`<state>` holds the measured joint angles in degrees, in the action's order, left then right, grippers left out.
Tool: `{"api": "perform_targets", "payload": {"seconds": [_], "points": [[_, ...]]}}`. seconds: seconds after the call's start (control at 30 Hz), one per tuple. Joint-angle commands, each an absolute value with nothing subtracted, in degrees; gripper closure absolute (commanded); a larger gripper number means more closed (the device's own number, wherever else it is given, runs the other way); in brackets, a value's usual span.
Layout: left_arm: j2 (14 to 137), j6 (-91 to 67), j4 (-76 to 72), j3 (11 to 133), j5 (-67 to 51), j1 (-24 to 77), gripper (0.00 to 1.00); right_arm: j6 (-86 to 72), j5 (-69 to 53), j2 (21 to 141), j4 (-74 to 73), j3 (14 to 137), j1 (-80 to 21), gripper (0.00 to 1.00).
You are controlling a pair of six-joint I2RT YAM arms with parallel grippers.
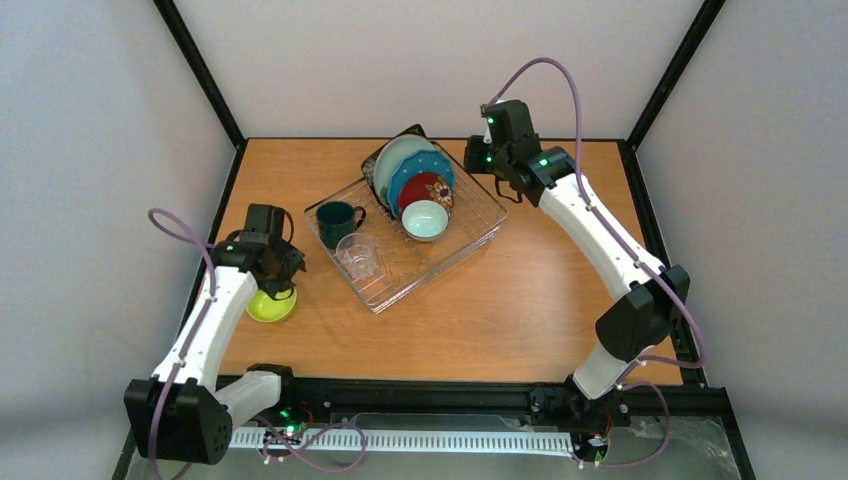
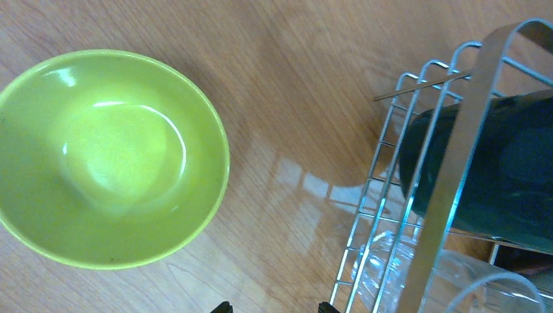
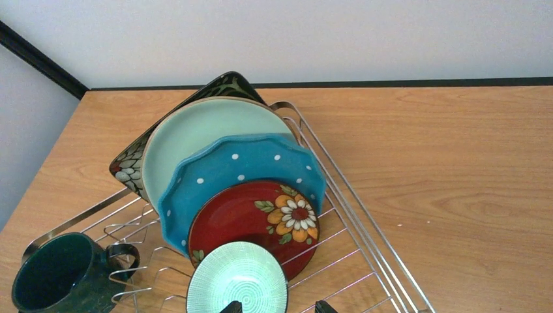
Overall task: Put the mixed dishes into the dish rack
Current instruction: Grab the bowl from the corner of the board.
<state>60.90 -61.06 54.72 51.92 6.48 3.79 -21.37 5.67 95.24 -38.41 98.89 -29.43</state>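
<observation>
At the far left, the left arm [image 1: 215,310] hangs over the yellow-green bowl [image 1: 270,305], the one dish not yet loaded. It sits upright on the counter [image 1: 540,290] at about 8 o'clock from the dish rack [image 1: 455,250]. In the wrist view the left jaws stand apart and empty, with the bowl off toward 10 o'clock of them.

The dark green mug [image 1: 335,222] and clear glass cup [image 1: 357,255] fill the rack's 9 o'clock end. Toward 12 o'clock stand the black square floral plate [image 3: 127,166], pale mint plate [image 3: 202,130], blue dotted plate [image 3: 241,163], small red floral plate [image 3: 261,215] and mint bowl [image 3: 237,277], front to back in reverse. At 2 o'clock of the rack the right arm [image 1: 600,225] hovers, its jaws also apart, holding nothing.

The bowl's glossy, curved wall could slip from a rim pinch. Carried straight across, it would likely meet the mug or cup first and could knock the light cup over.

Only the tips of each pair of jaws show. The left wrist covers part of the bowl from above, the cup's outline is faint, and the black plate is mostly hidden.
</observation>
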Motion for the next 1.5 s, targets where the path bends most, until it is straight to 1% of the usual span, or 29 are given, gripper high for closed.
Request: {"api": "perform_targets", "payload": {"seconds": [0.0, 0.23, 0.37, 0.8, 0.9, 0.93, 1.2, 1.47], "points": [[63.11, -58.98, 53.77, 51.4, 9.05, 3.08, 0.27, -20.48, 4.61, 92.86, -36.61, 97.13, -27.78, 0.36], [68.14, -53.39, 54.24, 52.67, 12.93, 2.6, 0.27, -21.17, 2.21, 92.54, -34.24, 94.22, -25.25, 0.36], [69.7, -50.54, 53.11, 52.28, 12.17, 0.26, 0.27, -21.31, 1.18, 92.92, -33.39, 93.65, -24.22, 0.36], [75.43, -46.3, 49.54, 52.09, 12.35, 0.18, 0.27, -21.69, 0.44, 94.48, -31.94, 93.19, -22.97, 0.36], [77.05, -45.84, 48.52, 52.07, 11.45, 0.18, 0.27, -21.41, 0.44, 94.6, -31.72, 92.71, -22.58, 0.36], [77.45, -45.68, 48.31, 51.99, 10.97, -1.78, 0.27, -21.36, 0.53, 94.65, -31.53, 92.58, -22.34, 0.36], [81.02, -44.09, 46.52, 51.98, 8.95, -3.91, 0.27, -21.11, -1.11, 96.0, -30.59, 91.93, -21.36, 0.36], [85.2, -42.86, 44.55, 52.07, 6.59, -4.23, 0.28, -20.87, -1.79, 97.25, -29.89, 91.72, -20.4, 0.36]]}}
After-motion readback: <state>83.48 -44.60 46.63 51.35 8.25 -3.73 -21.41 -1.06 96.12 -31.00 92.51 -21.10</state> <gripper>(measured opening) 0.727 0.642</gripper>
